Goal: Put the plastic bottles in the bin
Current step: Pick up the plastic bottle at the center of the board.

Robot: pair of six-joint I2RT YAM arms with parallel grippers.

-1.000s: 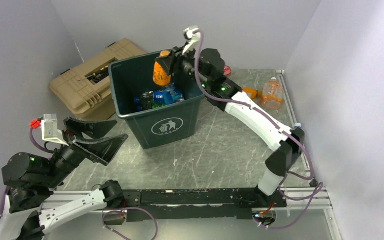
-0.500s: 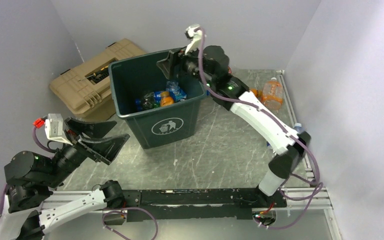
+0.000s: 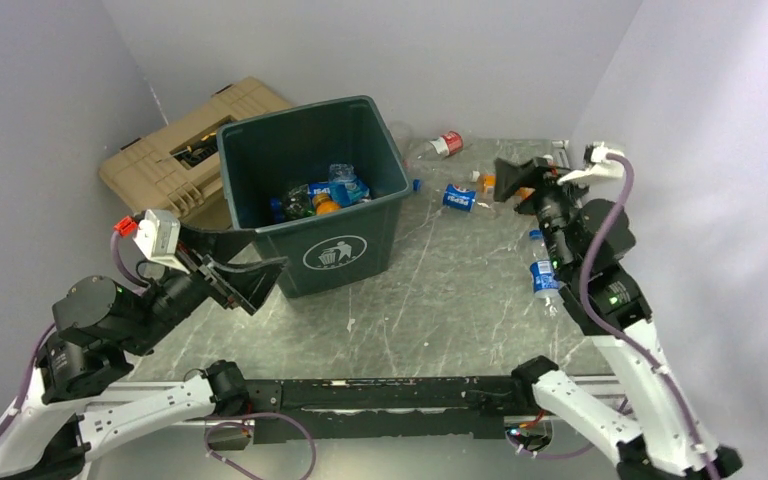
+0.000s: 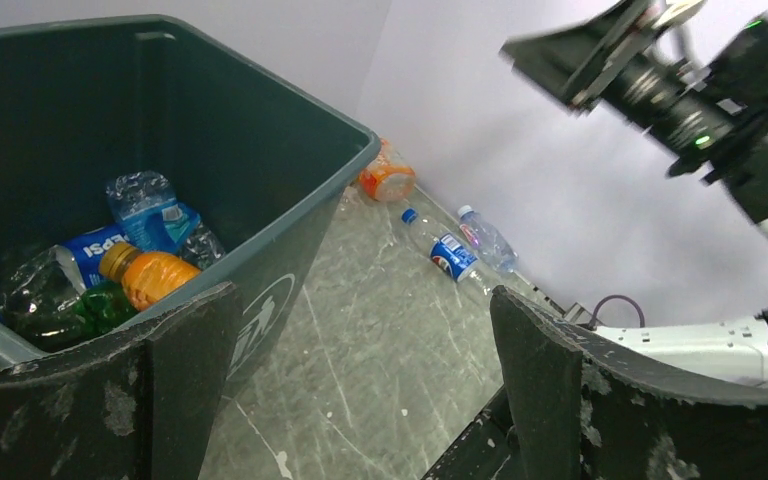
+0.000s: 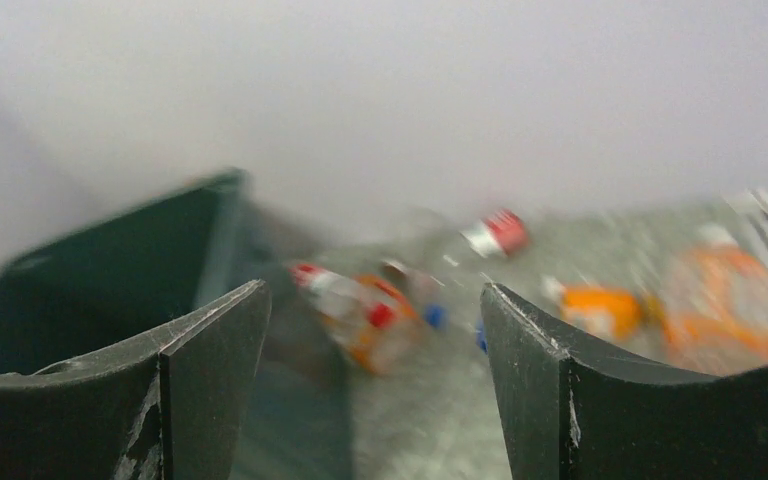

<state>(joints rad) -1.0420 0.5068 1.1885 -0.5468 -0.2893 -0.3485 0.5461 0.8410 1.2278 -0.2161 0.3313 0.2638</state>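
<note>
Right gripper [image 3: 516, 178] open and empty, upper right of frame.
Left gripper [image 3: 260, 258] spread wide too, nothing in it, lower left just beside the bin [image 3: 345, 255]. Several bottles [image 3: 325, 190] sit in the bin, upper centre; a few more lie on the table [image 3: 430, 300] right of it.

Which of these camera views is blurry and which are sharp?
Right wrist view: heavily blurred, with the bottles and the bin smeared. Left wrist view: sharp on the bin's contents. Top external view: crisp and evenly lit.
</note>
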